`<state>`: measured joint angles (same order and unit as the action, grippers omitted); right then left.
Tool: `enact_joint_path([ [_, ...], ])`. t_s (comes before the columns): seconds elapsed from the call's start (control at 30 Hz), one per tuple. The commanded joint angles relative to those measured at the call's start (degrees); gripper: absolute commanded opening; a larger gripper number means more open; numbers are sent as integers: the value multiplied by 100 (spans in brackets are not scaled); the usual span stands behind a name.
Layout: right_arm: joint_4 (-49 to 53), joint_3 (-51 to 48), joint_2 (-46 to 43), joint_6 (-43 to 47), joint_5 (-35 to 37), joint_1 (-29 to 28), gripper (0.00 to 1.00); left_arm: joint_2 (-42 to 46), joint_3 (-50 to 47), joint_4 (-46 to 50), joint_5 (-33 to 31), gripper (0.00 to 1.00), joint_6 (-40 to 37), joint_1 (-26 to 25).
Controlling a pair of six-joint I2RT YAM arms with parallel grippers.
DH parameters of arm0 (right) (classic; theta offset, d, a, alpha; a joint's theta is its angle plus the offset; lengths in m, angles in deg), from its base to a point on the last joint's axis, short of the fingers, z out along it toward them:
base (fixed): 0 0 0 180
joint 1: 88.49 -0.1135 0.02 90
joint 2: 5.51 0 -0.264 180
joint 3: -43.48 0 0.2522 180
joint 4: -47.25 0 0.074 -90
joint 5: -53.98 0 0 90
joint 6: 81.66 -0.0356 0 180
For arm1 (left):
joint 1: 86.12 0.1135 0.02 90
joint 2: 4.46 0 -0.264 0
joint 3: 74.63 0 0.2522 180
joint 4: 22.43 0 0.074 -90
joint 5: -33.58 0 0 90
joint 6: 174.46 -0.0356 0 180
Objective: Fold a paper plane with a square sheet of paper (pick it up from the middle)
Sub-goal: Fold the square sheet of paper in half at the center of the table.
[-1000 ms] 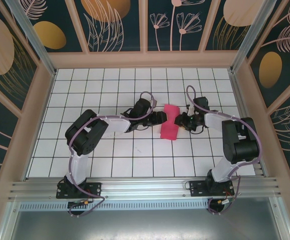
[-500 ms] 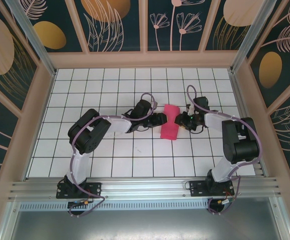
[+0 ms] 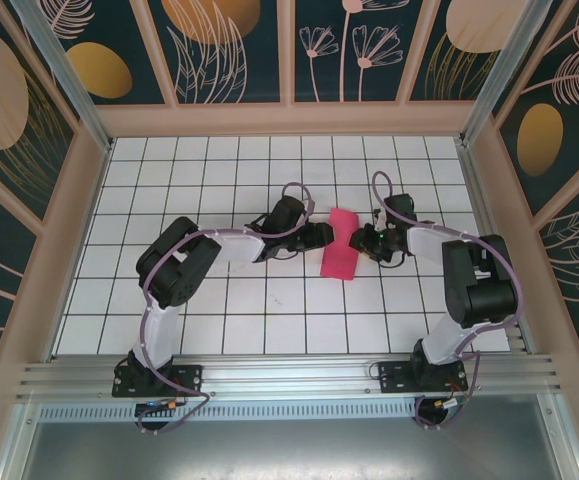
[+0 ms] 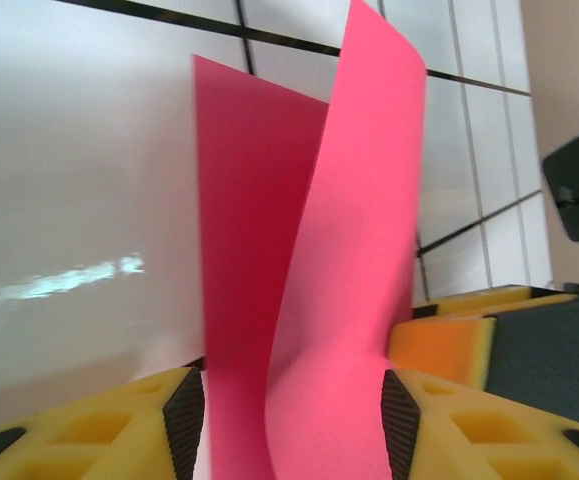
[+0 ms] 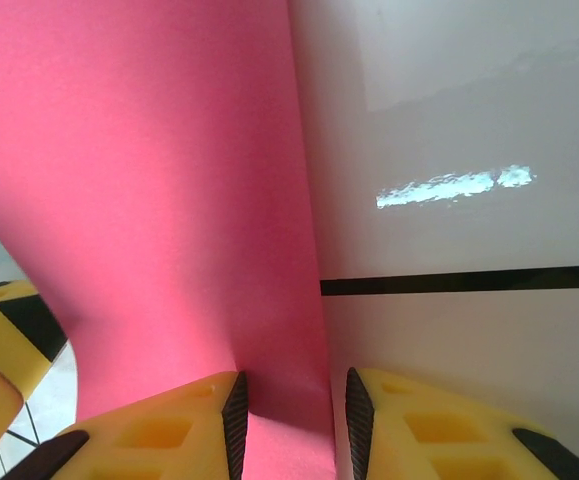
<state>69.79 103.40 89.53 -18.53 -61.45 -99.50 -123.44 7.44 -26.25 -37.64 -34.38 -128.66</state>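
Straddling square sheet of paper (image 3: 337, 252) at waist from opposite sides: left gripper (image 3: 320, 237) half-open around bowed fold, right gripper (image 3: 362, 241) narrower, open around sheet's edge. Sheet bent at middle of table (image 3: 269, 300).

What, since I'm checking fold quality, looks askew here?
The square sheet of paper is buckled, not flat: pinched narrow at its middle between the left gripper and right gripper, its ends flaring.

One sheet of pink paper (image 3: 338, 245), bent, not flat. One left arm (image 3: 184, 262) and one right arm (image 3: 474, 275): two arms. Two left fingers (image 4: 99, 430), two right fingers (image 5: 159, 440): four yellow fingers, black-padded. One white tiled bench (image 3: 219, 320).
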Motion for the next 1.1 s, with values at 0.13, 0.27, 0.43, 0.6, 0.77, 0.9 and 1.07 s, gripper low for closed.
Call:
enact_joint_path([
  [0.13, -46, 55, 117, -246, 375, -174, 36, 240, 336, 345, -31, 45, -280, -20],
  [0.27, -83, 42, 108, -292, 380, -175, 36, 236, 305, 280, 4, 45, -231, -16],
  [0.43, -52, 55, 83, -310, 420, -179, 36, 175, 246, 251, -18, 48, -136, -17],
  [0.6, -47, 47, 43, -310, 478, -172, 36, 44, 226, 171, 90, 49, -17, -17],
  [0.77, -48, 42, 40, -336, 502, -172, 36, -72, 257, 223, 147, 46, -23, -16],
  [0.9, -90, 9, -17, -404, 528, -173, 36, -115, 261, 243, 173, 46, -51, -15],
  [1.07, -114, 17, -24, -459, 526, -171, 37, -189, 287, 174, 291, 45, -35, -16],
])
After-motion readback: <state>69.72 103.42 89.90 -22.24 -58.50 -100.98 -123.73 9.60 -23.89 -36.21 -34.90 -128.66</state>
